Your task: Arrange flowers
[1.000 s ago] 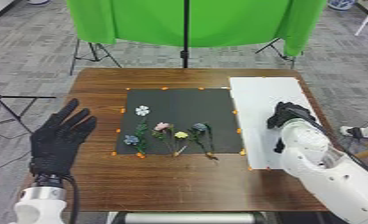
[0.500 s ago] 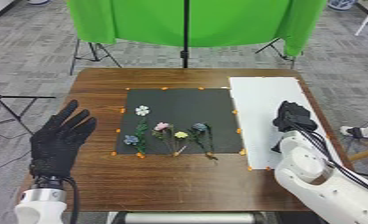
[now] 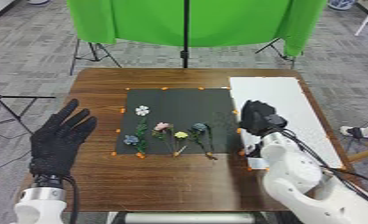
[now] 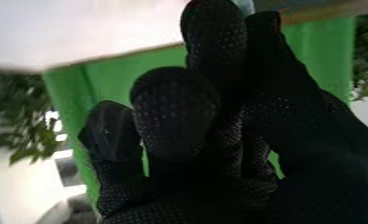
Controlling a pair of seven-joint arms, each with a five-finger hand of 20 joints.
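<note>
Close to the robot, at the left side of the brown table [image 3: 180,187], the left hand [image 3: 52,150] is open wide and has nothing in it. A bit farther off, the black mat [image 3: 185,102] has a light blue flower [image 3: 132,140] near its left side, then a pink flower and a yellow flower to the right. Next comes the dark blue flower [image 3: 199,127], the bloom closest to the right hand [image 3: 260,118]. Its long stem points back to the robot, with the bloom at the far end. The right hand is up by the line where the mat meets the white sheet [image 3: 274,90], so that flower is to its left and a little nearer the robot. This hand has nothing in it. Farthest off is the white flower [image 3: 142,110]. The right hand seems best for the dark blue one, going left.
</note>
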